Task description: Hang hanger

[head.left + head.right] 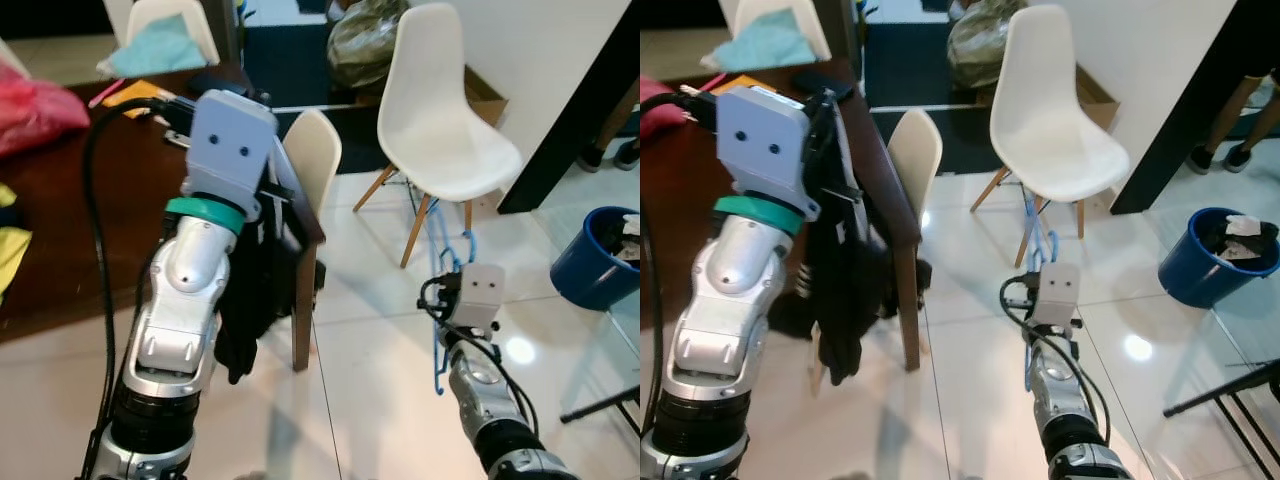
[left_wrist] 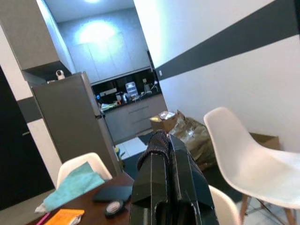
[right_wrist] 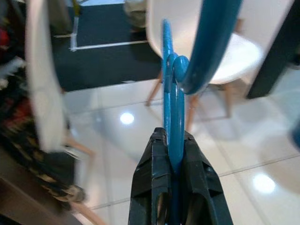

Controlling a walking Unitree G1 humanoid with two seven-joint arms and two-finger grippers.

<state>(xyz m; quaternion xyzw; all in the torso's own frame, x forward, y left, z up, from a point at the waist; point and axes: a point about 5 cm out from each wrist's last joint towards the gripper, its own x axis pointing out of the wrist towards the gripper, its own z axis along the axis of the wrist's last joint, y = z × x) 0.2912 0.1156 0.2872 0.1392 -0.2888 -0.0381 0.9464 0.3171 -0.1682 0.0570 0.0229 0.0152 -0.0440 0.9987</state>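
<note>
- Two grippers are at work, each clamped on something.
- The right gripper (image 3: 171,164) has its two black fingers pressed together on a blue hanger (image 3: 169,93); in the right wrist view the blue plastic runs straight up from between the pads to the hook's curve.
- In the left eye view the hanger's blue frame (image 1: 440,300) shows around the right wrist's grey camera box, at about 4 o'clock in the view, low over the glossy white tiled floor (image 1: 380,400), with part of it trailing down beside the arm.
- The left gripper (image 2: 166,164) is raised high; its fingers are closed on a fold of black cloth, seen bunched at the fingertips in the left wrist view.
- That black garment (image 1: 845,290) hangs down limp from the left gripper, just beside the corner of the dark wooden table (image 1: 60,230) and in front of the table's leg.
- A white shell chair (image 1: 440,110) with wooden legs stands at about 1 o'clock in the left eye view, well apart from the table; the hanger lies in line with its front legs.
- A second white chair (image 1: 312,150) is tucked against the table's edge, just behind the hanging garment.
- On the table lie a pink cloth (image 1: 35,110) at 10 o'clock and an orange item (image 1: 135,95) further back.
- A blue bucket (image 1: 600,255) sits on the floor at 3 o'clock, with something pale inside.
- A bulging plastic bag (image 1: 365,40) rests against the wall at 12 o'clock.
- A person's legs and shoes (image 1: 1230,150) show at the upper right edge of the right eye view.
</note>
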